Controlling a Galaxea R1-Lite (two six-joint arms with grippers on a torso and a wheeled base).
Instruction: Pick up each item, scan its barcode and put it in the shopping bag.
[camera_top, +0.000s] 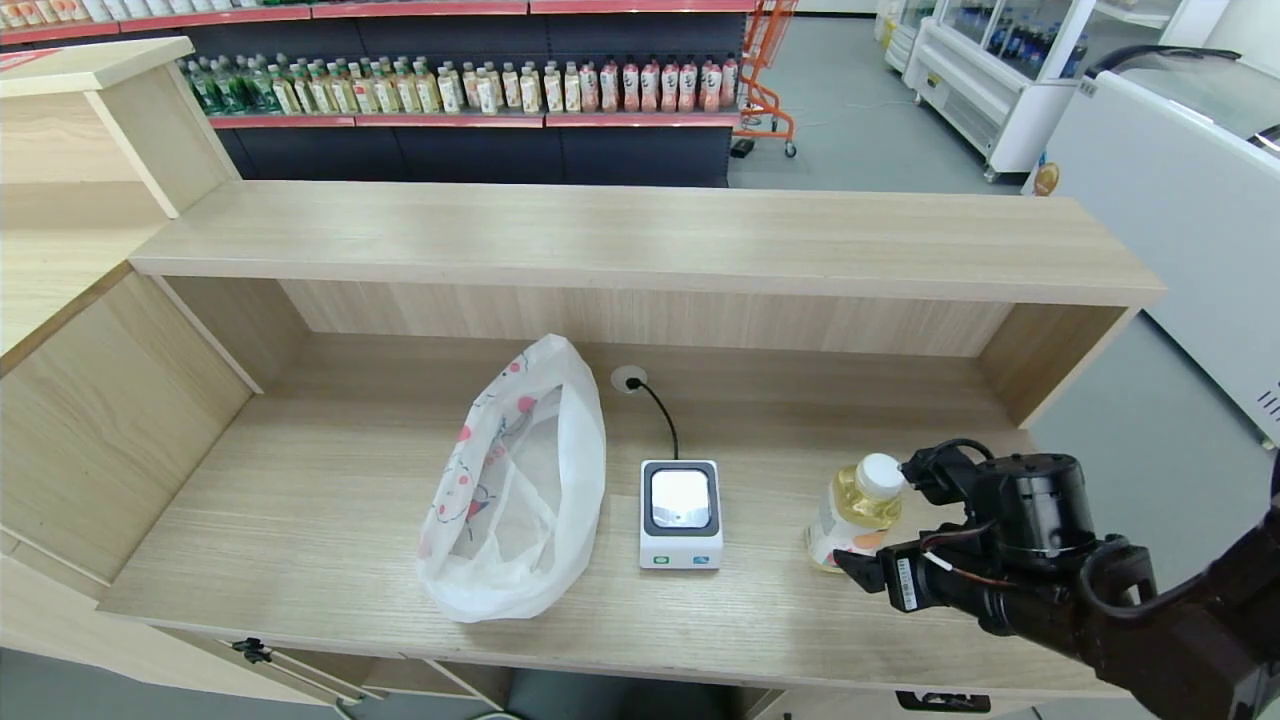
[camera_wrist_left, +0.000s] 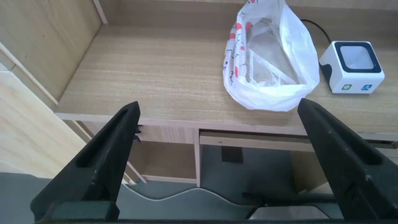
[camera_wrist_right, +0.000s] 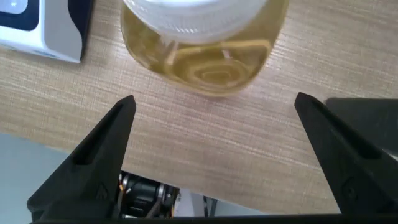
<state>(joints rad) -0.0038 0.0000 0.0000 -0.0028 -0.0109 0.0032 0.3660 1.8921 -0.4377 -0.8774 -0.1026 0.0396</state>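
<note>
Closest to me, the right gripper (camera_top: 878, 515) is released, its black fingers (camera_wrist_right: 99, 155) spread wide to either side of a clear plastic bottle of yellow liquid with a white cap (camera_top: 858, 500). They are not clamped on it. That bottle stands upright on the light wooden counter (camera_top: 300, 520), near its right end and just right of the white boxy barcode scanner with a dark-framed window (camera_top: 680, 510). A black cable (camera_top: 662, 412) runs from the scanner toward the back wall. Just left of the scanner lies the white translucent plastic shopping bag with red markings (camera_top: 515, 490), its mouth gaping. I see my left gripper (camera_wrist_left: 219, 107) spread open too, holding nothing, hanging off the counter's near edge in front of the bag.
</note>
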